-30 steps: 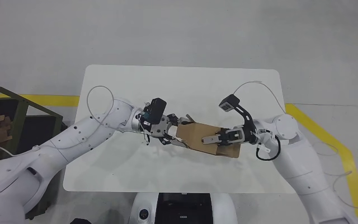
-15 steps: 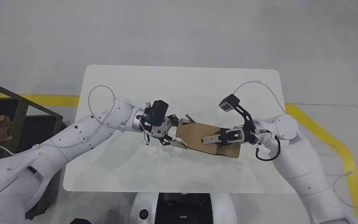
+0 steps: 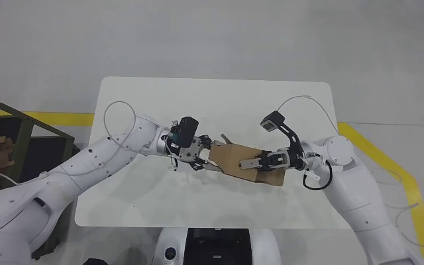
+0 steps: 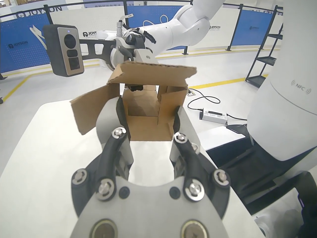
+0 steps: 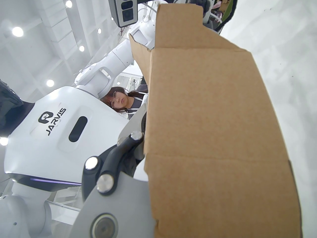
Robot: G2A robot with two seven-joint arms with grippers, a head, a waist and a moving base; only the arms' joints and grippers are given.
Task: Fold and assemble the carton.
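Observation:
A brown carton is held on its side in the air above the middle of the white table, partly erected, with loose flaps at both ends. My left gripper is open at its left open end. Its two fingers straddle the bottom flap, and a side flap sticks out beside them. In the top view the left gripper sits just at the carton's edge. My right gripper is shut on the carton's top panel from the right, one finger lying along the outside.
A green crate with cardboard stands off the table's left side. On the floor past the table lie a power brick and cable, with a black shelf rack beyond. The table's far half is bare.
The left gripper has shifted only slightly at the carton's open end. The carton and the right arm stay where they were.

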